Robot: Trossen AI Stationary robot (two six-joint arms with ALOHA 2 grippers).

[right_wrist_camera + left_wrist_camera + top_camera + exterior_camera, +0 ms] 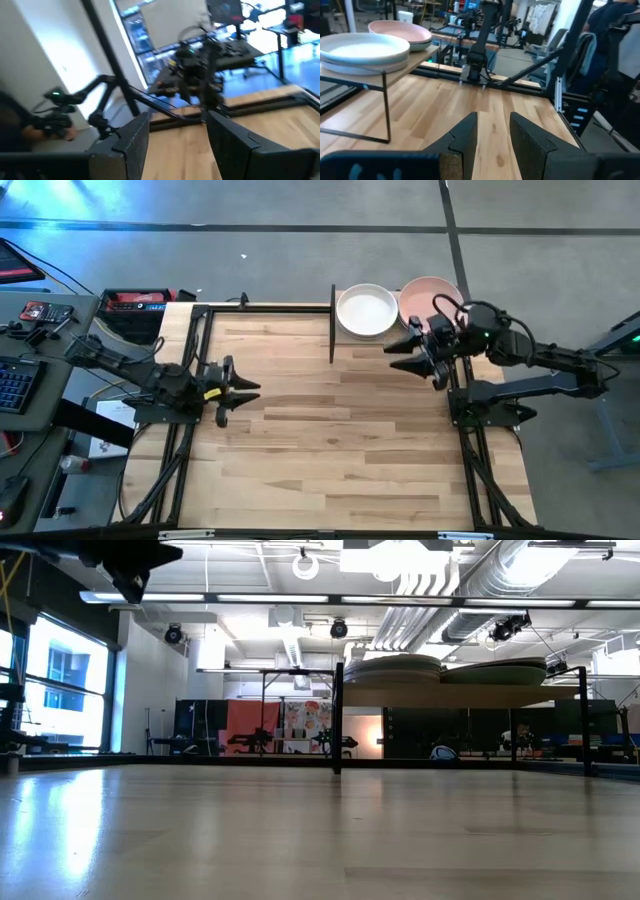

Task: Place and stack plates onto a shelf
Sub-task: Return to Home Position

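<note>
Jaws of the right pincer stand parted and empty, close by the near right corner of the small black-framed light-wood shelf. The left pincer, likewise parted and empty, waits farther off at the table's left side. On the shelf sit two stacks, topped by a cream-white round plate and a pink round plate. Drawing back looks free toward the near table edge.

The table is a light-wood slatted top. At its far edge, right of centre, stands the shelf, a pale board raised on thin black legs. Two stacks of plates sit side by side on it, the left topped by a white plate, the right by a pink plate.
</note>
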